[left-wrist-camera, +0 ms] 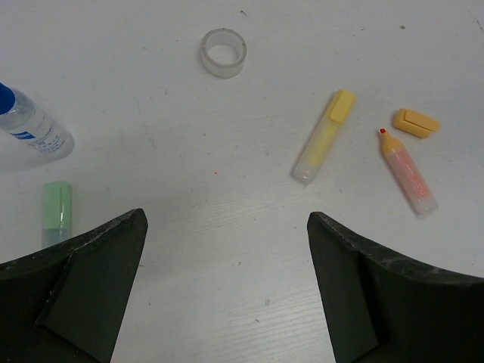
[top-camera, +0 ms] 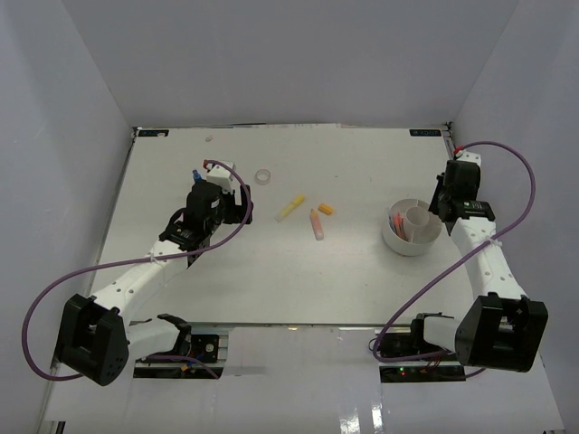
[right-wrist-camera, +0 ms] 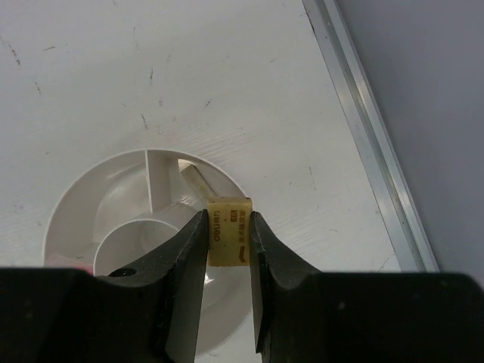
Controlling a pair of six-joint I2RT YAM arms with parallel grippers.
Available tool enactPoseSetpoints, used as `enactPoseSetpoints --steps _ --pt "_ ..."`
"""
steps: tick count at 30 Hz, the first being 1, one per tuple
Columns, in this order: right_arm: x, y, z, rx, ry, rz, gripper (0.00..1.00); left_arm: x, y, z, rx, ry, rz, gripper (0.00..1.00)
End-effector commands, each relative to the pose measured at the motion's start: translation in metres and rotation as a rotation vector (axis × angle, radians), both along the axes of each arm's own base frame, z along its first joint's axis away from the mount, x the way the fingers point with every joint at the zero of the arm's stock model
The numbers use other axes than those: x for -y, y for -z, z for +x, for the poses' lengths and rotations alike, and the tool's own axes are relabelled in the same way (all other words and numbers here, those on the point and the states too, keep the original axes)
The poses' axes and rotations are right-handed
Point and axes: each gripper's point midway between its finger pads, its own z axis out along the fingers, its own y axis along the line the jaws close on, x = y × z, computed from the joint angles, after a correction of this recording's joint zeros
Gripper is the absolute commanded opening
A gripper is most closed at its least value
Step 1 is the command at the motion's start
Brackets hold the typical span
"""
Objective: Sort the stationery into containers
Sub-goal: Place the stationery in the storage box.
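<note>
My right gripper (right-wrist-camera: pixel 228 218) is shut on a small yellowish eraser (right-wrist-camera: pixel 229 236) and holds it over the rim of the round white tub (right-wrist-camera: pixel 83 198) with inner dividers. In the top view the tub (top-camera: pixel 412 242) stands at the right, with a pink-orange pen (top-camera: pixel 396 221) inside. My left gripper (left-wrist-camera: pixel 227 221) hangs open above bare table. Ahead of it lie a clear tape ring (left-wrist-camera: pixel 223 53), a yellow marker (left-wrist-camera: pixel 324 137), an uncapped orange marker (left-wrist-camera: pixel 407 172) and its orange cap (left-wrist-camera: pixel 416 122). To its left lie a blue-capped bottle (left-wrist-camera: pixel 34 127) and a green marker (left-wrist-camera: pixel 57 212).
A metal strip (right-wrist-camera: pixel 370 136) marks the table's right edge, close beside the tub, with the grey wall just beyond. White walls enclose the table on the left, back and right. A purple cable (top-camera: pixel 507 172) loops off each arm.
</note>
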Motion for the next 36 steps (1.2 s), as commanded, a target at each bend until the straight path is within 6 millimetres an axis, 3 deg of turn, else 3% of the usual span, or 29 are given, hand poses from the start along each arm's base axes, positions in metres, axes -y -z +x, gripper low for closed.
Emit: enactPoseSetpoints --steps 1,14,21,26,31,36 --pt "-0.002 -0.005 0.006 0.047 0.008 0.065 0.09 0.004 -0.016 0.0 0.031 0.014 -0.022 0.98" --pt "-0.002 0.019 0.008 -0.018 0.027 0.092 0.2 0.005 -0.017 0.0 0.036 0.019 -0.021 0.98" --pt "0.0 0.025 0.005 -0.031 0.046 0.09 0.39 0.005 -0.015 0.0 0.031 0.019 -0.019 0.98" --pt "0.0 0.021 0.005 -0.021 0.041 0.09 0.48 0.006 -0.016 0.0 0.032 0.022 -0.023 0.98" --pt "-0.003 0.014 0.005 0.001 0.026 0.097 0.5 0.006 -0.016 0.0 0.03 0.022 -0.022 0.98" --pt "-0.022 -0.012 0.014 0.083 -0.086 0.123 0.53 0.006 -0.012 0.001 0.017 0.016 -0.024 0.98"
